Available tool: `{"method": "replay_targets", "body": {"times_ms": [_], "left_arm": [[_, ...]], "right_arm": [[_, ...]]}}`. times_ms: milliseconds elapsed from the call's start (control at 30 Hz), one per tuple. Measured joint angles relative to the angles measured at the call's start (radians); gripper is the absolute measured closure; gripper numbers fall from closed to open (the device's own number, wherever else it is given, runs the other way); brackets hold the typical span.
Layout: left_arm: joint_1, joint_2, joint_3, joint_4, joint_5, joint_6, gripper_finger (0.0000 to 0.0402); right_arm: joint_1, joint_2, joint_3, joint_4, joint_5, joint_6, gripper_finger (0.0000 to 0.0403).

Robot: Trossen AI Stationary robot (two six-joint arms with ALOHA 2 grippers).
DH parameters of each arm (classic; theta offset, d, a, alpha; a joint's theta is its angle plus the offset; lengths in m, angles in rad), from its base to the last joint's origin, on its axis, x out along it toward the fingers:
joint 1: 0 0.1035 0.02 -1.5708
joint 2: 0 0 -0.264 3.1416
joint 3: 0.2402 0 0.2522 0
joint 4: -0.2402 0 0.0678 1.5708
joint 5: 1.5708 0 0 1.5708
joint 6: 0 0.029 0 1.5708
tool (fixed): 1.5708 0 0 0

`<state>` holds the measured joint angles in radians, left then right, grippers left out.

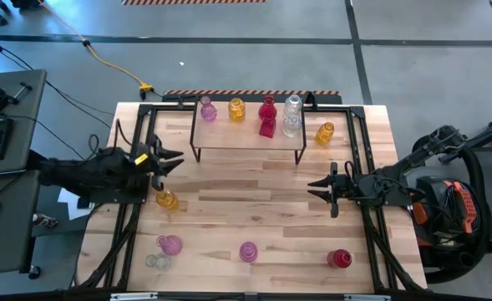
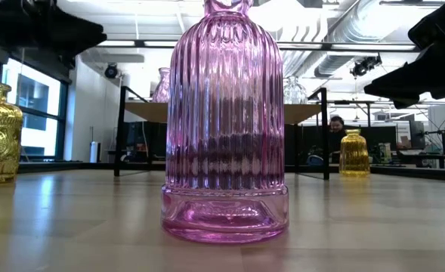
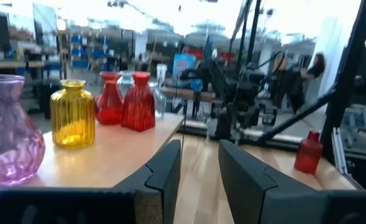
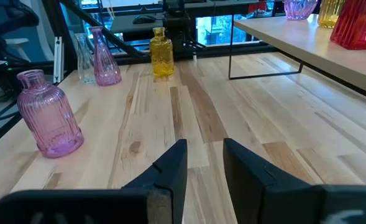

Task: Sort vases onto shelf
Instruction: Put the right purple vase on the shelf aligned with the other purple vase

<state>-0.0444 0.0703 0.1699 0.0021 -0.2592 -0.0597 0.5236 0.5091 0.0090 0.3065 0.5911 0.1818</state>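
A light-wood tabletop point(image 1: 254, 196) sits on a grey workshop floor, with the shelf point(image 1: 250, 134) standing at its twelve o'clock edge. On the shelf, reading from nine towards three, are a pink vase point(image 1: 207, 109), a yellow vase point(image 1: 236, 109), two red ones point(image 1: 267, 116) and, as far as the overhead view lets one judge, a pair of clear ones point(image 1: 292, 115).

Six vases appear to be left on the table: an amber vase point(image 1: 325, 133) just off the shelf's three o'clock end, an amber bottle point(image 1: 167, 199) near the left gripper point(image 1: 174, 161), and along the six o'clock edge a pink bulb point(image 1: 171, 245) touching a clear vase point(image 1: 156, 261), a ribbed pink vase point(image 1: 248, 251) and a red vase point(image 1: 339, 258). So the sort looks roughly half done.

The left gripper hovers at nine o'clock, its fingers slightly parted and grasping nothing. The right gripper point(image 1: 319, 188) waits at three o'clock, likewise ajar and empty-handed.
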Motion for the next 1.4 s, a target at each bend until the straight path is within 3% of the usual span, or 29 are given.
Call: {"method": "replay_targets", "body": {"times_ms": [267, 700, 1000, 1400], "left_arm": [[0.006, 0.211, 0.242, -0.109, 0.001, -0.008, 0.0302], [0.006, 0.766, 0.644, -0.341, 0.020, -0.067, 0.0302], [-0.012, 0.983, 0.771, -0.343, 0.187, -0.030, 0.0302], [-0.105, 1.205, 0.899, -0.406, 0.182, -0.103, 0.0302]], "right_arm": [[0.000, 0.000, 0.000, -0.003, 0.000, 0.000, 0.0315], [0.000, 0.000, 0.000, -0.011, 0.000, 0.000, 0.0315], [0.000, 0.000, -0.001, -0.011, 0.000, 0.000, 0.0315], [0.000, 0.000, -0.001, -0.011, 0.000, 0.000, 0.0315]]}}
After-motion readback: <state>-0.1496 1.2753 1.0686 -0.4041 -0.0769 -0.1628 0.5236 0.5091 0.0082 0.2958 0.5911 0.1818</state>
